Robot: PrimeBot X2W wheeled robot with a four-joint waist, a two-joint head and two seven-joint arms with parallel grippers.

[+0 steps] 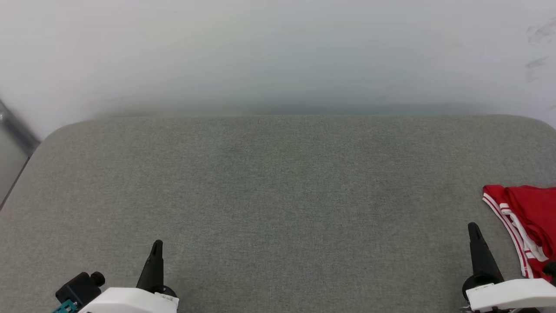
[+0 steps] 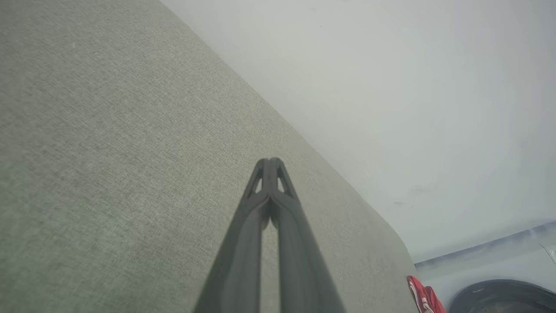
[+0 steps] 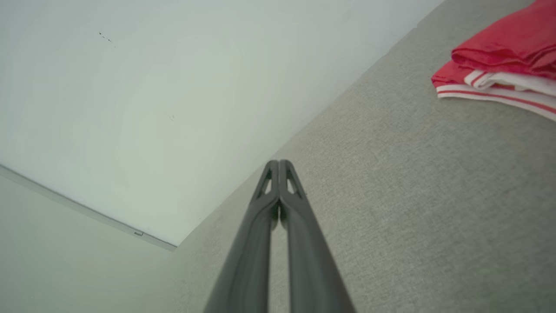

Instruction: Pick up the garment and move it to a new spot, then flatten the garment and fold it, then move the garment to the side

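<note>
Folding looks done: the red jersey [image 1: 532, 217] lies in a neat folded pile at the far right side of the grey cloth top [image 1: 278, 195], and part of it runs past the picture's edge. The left gripper [image 1: 157, 248] is at the near left of the top, fingers pressed together, holding nothing. The right gripper [image 1: 473, 230] is at the near right, just beside the jersey but not touching it, also closed and empty. I think little is left to do
</note>
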